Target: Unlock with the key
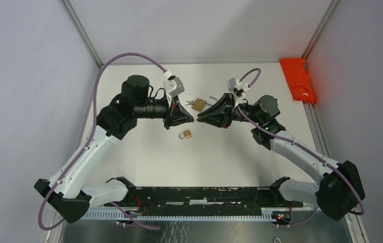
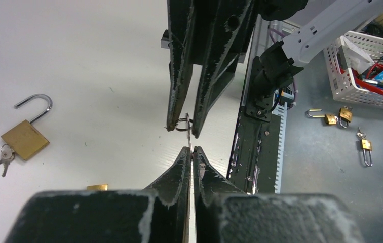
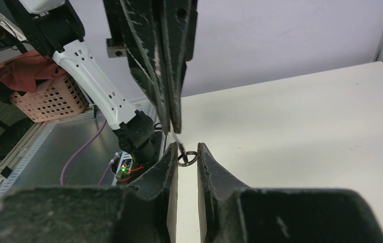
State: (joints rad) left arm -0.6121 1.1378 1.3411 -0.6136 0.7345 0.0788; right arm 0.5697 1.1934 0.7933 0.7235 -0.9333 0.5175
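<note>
The left gripper (image 2: 190,152) pinched the key (image 2: 189,142) tight. Its key ring (image 3: 185,159) poked straight ahead, between the right gripper's (image 3: 185,150) narrow, parted fingers. The small padlock (image 1: 185,134) lay below both.

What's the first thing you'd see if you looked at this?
Two black grippers meet tip to tip above the middle of the table: the left gripper pinches a key whose ring sits between the right gripper's fingertips. An open brass padlock lies just beyond them. A bright orange cloth lies at the far right corner.
</note>
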